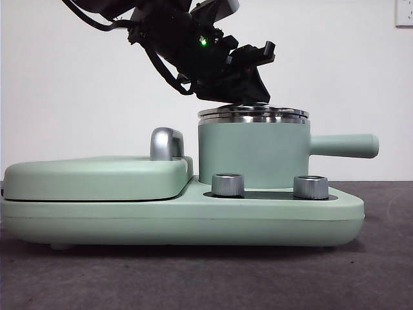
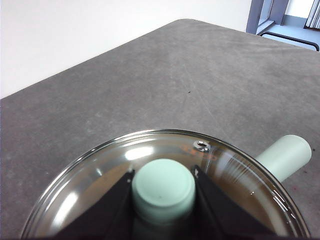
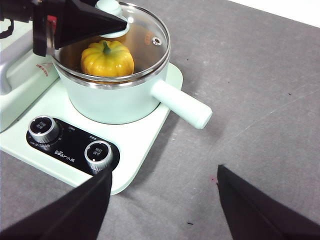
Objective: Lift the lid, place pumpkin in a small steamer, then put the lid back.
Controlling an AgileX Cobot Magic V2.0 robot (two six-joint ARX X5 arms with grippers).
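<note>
A round clear glass lid (image 3: 131,45) with a shiny steel rim sits level on the steamer (image 1: 253,155), a small mint-green pot with a steel rim and a straight side handle. Through the glass, a glossy, ribbed yellow-orange pumpkin (image 3: 107,58) with a short green stem lies inside the pot.

The left gripper (image 2: 163,187) reaches down from above onto the lid, and its black fingers (image 2: 114,207) press against both sides of the lid's mint-green knob (image 2: 163,186), holding it. The right gripper (image 3: 162,192) hangs above the surface (image 3: 260,95) just off the base's knob corner, its fingers spread wide with nothing between them.

The steamer stands at one end of a long, flat mint-green base (image 1: 187,216), directly behind two silver dials (image 1: 228,185) on a black panel. Its handle sticks out past the end of the base, over bare grey surface. On that side and beyond the pot, the surface is open. On the other side, a wide, flat mint-green cover (image 1: 97,175) with a chrome handle (image 1: 167,143) lies close beside the pot, and the left arm passes high above part of it.
</note>
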